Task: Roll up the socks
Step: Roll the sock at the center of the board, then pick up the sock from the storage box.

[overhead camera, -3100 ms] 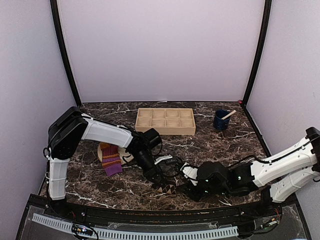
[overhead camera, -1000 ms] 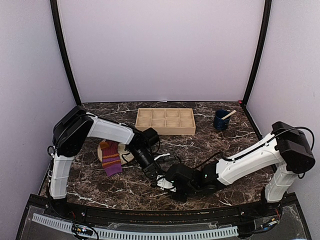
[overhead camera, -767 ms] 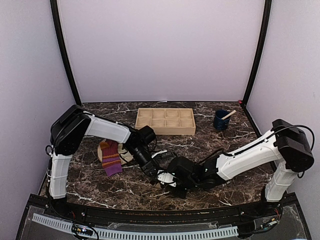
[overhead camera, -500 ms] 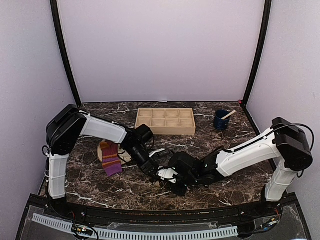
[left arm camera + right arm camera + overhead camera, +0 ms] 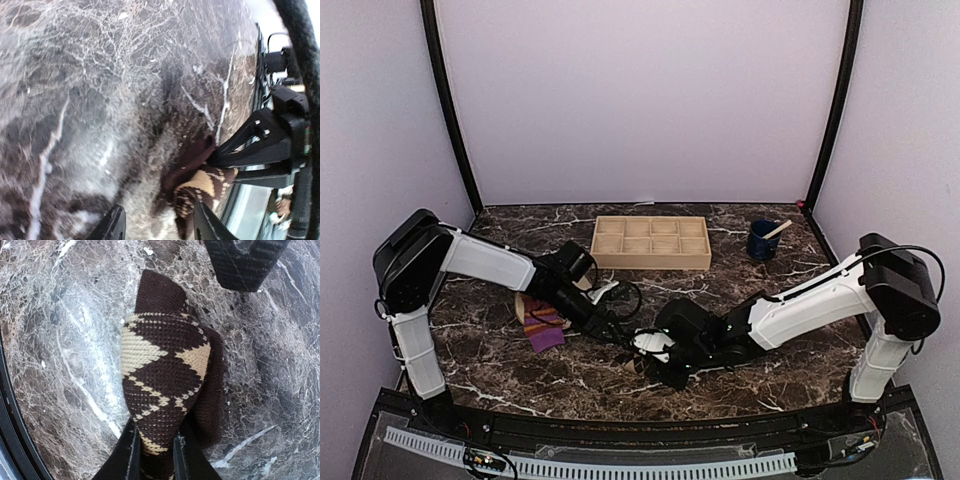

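Argyle sock (image 5: pixel 165 375): pinched in right end effector (image 5: pixel 153 452), near counter (image 5: pixel 740 270) front edge. Left end effector (image 5: pixel 159 231): parted, empty, just short of sock.

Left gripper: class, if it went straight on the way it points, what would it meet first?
Probably the argyle sock, just ahead of its fingers and pinched by the right gripper; depth is unclear.

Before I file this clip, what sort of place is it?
Probably a robot test cell: plain walls enclose a marble-look table, with a left arm and right arm mounted at its near edge.
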Controlling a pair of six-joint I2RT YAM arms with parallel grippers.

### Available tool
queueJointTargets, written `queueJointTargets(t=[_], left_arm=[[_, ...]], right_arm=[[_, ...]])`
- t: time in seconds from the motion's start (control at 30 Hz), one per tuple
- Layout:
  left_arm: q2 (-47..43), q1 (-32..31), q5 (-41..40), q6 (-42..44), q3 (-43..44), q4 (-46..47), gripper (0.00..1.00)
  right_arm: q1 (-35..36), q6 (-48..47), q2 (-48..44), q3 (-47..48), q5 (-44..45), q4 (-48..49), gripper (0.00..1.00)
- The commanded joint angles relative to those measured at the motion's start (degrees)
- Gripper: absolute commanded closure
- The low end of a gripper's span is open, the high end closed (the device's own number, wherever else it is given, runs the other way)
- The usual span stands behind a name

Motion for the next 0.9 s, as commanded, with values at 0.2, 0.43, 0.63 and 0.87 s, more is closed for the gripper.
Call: queueJointTargets(t=[0.2,0.43,0.63,0.87], left_arm=[[-11.46,-0.32,-2.84,-30.41,-16.29,22.15,0.5],[-18.61,-0.48,-9.97,-47.37,-23.41,26.27,0.47],[-17.98,-2.32,-10.79,-56.45,-25.11,29.22,0.45],[-18.23,-5.19,-13.72,-58.63,-23.07,23.93,0.44]], right_arm=[[-0.7,3.49,3.73,-1.1,-4.5,-5.38,0.86],[-0.77,5.0,4.83,-0.01,-3.8,-5.57,0.86],[-0.77,6.42,5.59,1.01,-3.29,-5.83,0.86],[-1.1,7.89,6.03,1.44,-3.02,-5.57,0.86]])
